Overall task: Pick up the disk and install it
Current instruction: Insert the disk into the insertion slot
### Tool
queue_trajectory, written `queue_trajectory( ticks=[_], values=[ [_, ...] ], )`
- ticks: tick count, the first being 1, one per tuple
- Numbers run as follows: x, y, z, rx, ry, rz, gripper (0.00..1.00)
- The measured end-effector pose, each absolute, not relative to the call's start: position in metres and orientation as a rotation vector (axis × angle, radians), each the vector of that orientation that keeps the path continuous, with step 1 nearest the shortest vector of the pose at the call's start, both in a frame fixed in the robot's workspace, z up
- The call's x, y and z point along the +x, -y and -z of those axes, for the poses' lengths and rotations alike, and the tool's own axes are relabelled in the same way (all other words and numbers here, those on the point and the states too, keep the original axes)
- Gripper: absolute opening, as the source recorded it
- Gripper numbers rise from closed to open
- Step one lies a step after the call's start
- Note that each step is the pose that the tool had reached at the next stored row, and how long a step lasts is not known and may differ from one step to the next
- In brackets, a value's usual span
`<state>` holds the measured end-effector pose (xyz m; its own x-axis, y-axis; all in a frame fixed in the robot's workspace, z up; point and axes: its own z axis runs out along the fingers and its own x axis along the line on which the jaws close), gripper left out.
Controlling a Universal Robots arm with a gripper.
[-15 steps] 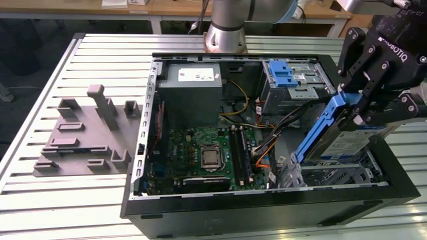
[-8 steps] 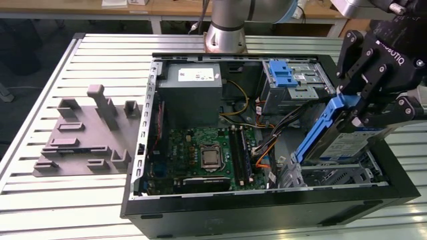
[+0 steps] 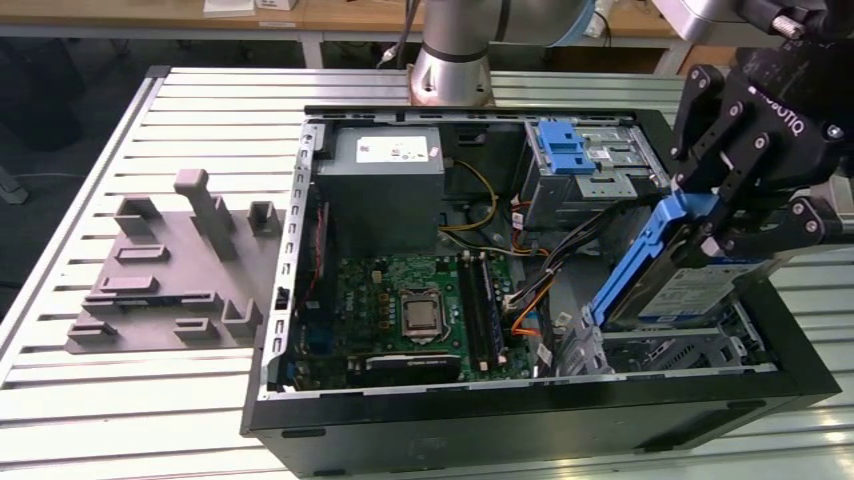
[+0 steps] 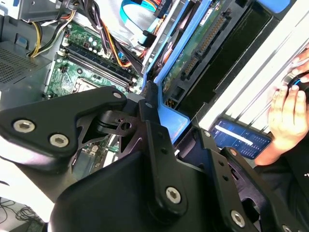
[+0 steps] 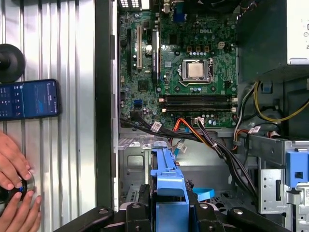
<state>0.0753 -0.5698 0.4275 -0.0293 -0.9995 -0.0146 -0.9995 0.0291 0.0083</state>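
Ribbed aluminium table [image 3: 80,400] carries open black computer case [image 3: 534,440], side panel off, so bays are reachable from above. Black two-finger tool [image 3: 714,238], at exterior view's right, clamped on upper end of flat silver rectangular disk [image 3: 683,292], which has white-and-blue label and blue plastic rail frame. Disk steeply tilted, lower end at grey metal drive cage [image 3: 667,352] in case's lower-right corner, likely angled to slide in. Not seated yet.

We see an open computer case [image 3: 534,420] on the tabletop [image 3: 134,400], a green board [image 3: 387,300] inside, a grey stand [image 3: 167,270] nearby.
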Motion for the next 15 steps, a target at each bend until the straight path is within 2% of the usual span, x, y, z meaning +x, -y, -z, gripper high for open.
queue_trajectory(
  ticks=[15],
  values=[
    [0.0753, 0.5698, -0.4232, -2.185, -2.25, -0.025, 0.36]
  ],
)
